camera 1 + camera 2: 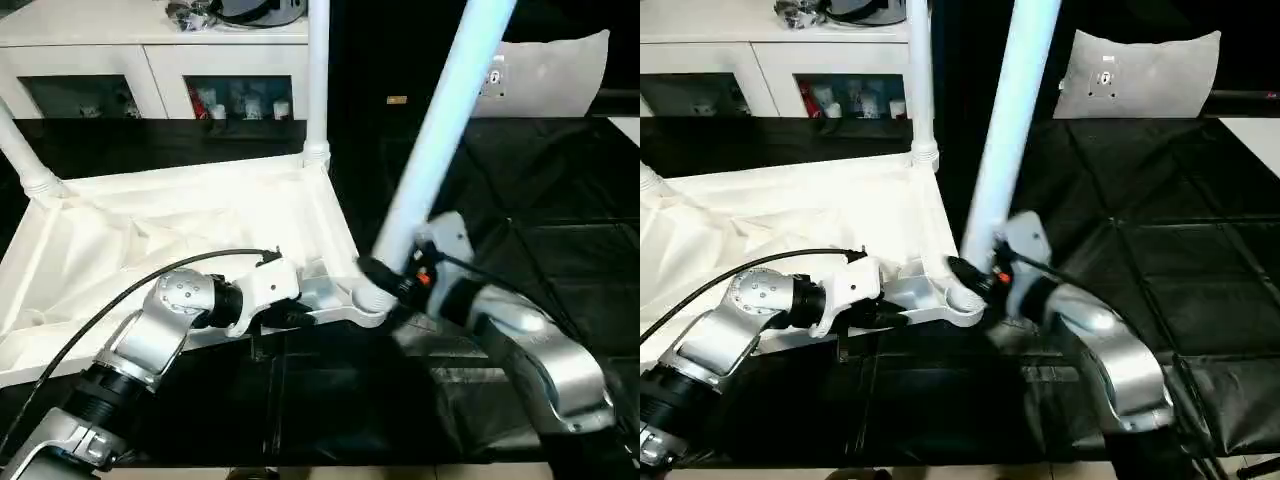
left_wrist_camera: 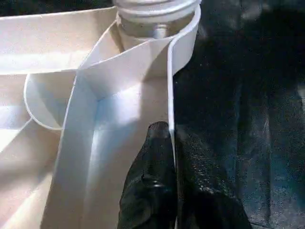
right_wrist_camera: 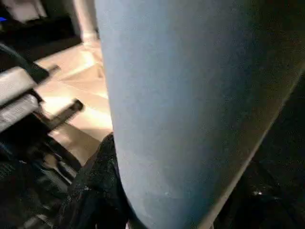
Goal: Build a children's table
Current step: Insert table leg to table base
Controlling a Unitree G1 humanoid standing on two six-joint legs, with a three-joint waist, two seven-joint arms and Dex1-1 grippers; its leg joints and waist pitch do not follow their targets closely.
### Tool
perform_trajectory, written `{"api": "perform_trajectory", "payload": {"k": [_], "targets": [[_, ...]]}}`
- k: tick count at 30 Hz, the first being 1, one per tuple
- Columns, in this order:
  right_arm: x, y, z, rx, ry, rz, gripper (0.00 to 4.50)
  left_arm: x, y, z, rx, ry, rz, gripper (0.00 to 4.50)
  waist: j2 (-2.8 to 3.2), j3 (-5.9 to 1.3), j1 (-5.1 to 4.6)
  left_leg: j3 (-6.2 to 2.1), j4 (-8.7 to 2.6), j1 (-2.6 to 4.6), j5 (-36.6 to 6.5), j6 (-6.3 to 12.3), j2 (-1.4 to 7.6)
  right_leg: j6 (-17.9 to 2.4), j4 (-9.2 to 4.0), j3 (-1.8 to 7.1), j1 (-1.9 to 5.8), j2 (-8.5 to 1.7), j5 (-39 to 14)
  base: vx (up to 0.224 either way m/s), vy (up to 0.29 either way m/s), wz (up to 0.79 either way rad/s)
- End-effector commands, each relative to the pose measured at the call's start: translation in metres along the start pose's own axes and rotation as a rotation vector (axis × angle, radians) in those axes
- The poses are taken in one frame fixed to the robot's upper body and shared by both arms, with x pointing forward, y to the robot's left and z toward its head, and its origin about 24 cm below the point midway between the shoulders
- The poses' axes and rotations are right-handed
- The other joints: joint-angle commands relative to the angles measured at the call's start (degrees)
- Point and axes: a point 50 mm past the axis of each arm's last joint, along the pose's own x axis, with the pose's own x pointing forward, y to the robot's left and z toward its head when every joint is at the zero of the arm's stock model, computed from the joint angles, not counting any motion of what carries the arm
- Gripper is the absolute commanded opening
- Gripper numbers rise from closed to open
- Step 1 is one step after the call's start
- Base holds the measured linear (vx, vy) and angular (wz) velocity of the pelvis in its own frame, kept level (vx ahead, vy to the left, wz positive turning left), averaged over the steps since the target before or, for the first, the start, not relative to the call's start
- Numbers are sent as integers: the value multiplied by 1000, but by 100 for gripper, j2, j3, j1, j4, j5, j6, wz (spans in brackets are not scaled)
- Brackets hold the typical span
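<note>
- Desk [image 1: 560, 200]: black surface; carries the whole assembly. White cabinets [image 1: 150, 70] stand behind it.
- Tabletop [image 1: 180, 250]: white, lies upside down on the desk, ribbed underside up, so the corner sockets face upward to take the legs.
- Far legs: one leg [image 1: 318, 70] stands upright in the far corner socket; a second leg [image 1: 22, 150] rises tilted from the far left corner. Both look seated.
- Near leg [image 1: 440, 130]: long white tube, leaning away from vertical, lower end at the near right corner socket [image 1: 368, 298]. Judgement: not yet seated square; insertion is the step in hand.
- Right end effector [image 1: 392, 278]: clamped around the near leg low down, close to the socket. Low grip probably gives better control of the tube end.
- Left end effector [image 2: 169, 157]: narrow, fingers pinching the tabletop's thin rim wall beside that socket. Likely bracing the tabletop so it does not slide while the leg is pushed home.
- Risk: tilted leg may jam in the socket.
</note>
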Motion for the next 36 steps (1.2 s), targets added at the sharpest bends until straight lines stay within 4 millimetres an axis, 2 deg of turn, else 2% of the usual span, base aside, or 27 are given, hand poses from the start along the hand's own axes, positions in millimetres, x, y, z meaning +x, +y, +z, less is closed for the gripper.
{"api": "perform_trajectory", "payload": {"k": [1, 3, 9, 14, 23, 34, 36], "targets": [[3, 1, 0, -7, -1, 30, 189, 3, -7, -10, -36, 30, -37, 0, -39, -345, 25, -98, -345, 86, -382, 134, 329, -1122, -374, 246, 229, -602, 849, 0, 0, 0], [5, 0, -5, -28, 37, 50, 189, 3, -8, -12, -24, 37, -63, 0, -66, -350, 31, -92, -337, 79, -357, 147, 320, -1131, -368, 242, 243, -607, 857, 0, 0, 0], [7, -3, -10, -72, 105, 67, 189, 0, -6, -11, -17, 27, -80, 0, -87, -343, 27, -83, -338, 83, -373, 166, 322, -1096, -380, 247, 237, -605, 734, 0, 0, 0], [5, -8, -12, -96, 148, 61, 189, -1, -6, -8, -25, -15, -95, 0, -100, -354, 29, -87, -339, 91, -395, 137, 327, -1113, -368, 244, 241, -602, 756, 0, 0, 0], [-3, -11, -13, -80, 211, 90, 189, -2, -2, -12, -22, 13, -86, 0, -114, -352, 40, -87, -339, 103, -479, 143, 333, -1121, -385, 248, 235, -605, 675, 0, 0, 0], [-1, -11, -19, 6, 203, 99, 189, 0, -2, -9, -11, 5, -106, 0, -97, -358, 54, -90, -339, 106, -514, 94, 337, -1175, -379, 246, 230, -610, 682, 0, 0, 0], [0, -14, -22, 32, 199, 85, 189, 0, -2, -8, -10, 1, -110, 0, -72, -350, 53, -95, -345, 107, -595, 65, 336, -1196, -392, 245, 226, -616, 582, 0, 0, 0]]}}
